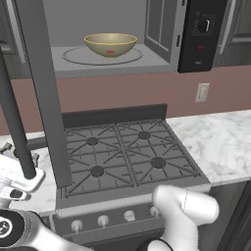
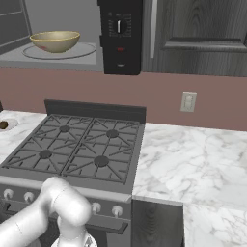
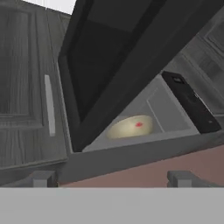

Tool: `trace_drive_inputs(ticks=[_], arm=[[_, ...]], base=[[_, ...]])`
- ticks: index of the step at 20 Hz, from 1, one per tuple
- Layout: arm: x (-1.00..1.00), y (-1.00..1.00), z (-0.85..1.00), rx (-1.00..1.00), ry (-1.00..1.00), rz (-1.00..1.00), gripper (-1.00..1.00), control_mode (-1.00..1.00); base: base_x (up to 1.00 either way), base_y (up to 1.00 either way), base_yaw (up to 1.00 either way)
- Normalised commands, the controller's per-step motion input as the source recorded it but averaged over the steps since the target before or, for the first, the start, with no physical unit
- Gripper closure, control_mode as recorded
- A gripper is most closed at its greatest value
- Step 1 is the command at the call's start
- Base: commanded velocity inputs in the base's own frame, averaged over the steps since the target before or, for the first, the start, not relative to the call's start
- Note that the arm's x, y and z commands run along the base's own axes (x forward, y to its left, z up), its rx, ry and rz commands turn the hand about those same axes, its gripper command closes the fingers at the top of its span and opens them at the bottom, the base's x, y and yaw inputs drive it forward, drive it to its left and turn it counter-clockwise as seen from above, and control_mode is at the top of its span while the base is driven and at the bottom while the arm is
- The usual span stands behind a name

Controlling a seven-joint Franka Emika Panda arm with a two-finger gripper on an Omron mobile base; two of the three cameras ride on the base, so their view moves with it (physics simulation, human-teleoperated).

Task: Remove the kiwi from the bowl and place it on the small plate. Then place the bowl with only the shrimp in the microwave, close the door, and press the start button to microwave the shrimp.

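Note:
The black microwave hangs above the stove with its door swung wide open toward me. Inside, the tan-gold bowl sits on the glass turntable, and the orange shrimp lies in its bottom. The kiwi is a dark lump on the small plate at the counter's left edge. My gripper is low at the left, just under the door's lower end. In the hand view my gripper is open and holds nothing, looking up at the door, bowl and shrimp.
A gas stove with black grates lies under the microwave, its knobs along the front. Marble counter stretches to the right, with a wall outlet above it. Grey cabinet doors flank the microwave.

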Motion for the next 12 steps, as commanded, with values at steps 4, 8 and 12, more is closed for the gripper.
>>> trace_drive_inputs(ticks=[4, 8, 12], arm=[[-0.08, 0.39, 0.45, -0.08, -0.4, 0.0, -1.0, -1.0], [-0.01, 0.18, 0.54, -0.01, -0.38, 0.0, -1.0, -1.0], [0.0, 0.04, 0.51, 0.03, -0.31, 0.0, -1.0, -1.0]], base=[[0.0, 0.0, 0.0], [0.0, 0.0, 0.0], [0.0, 0.0, 0.0]])
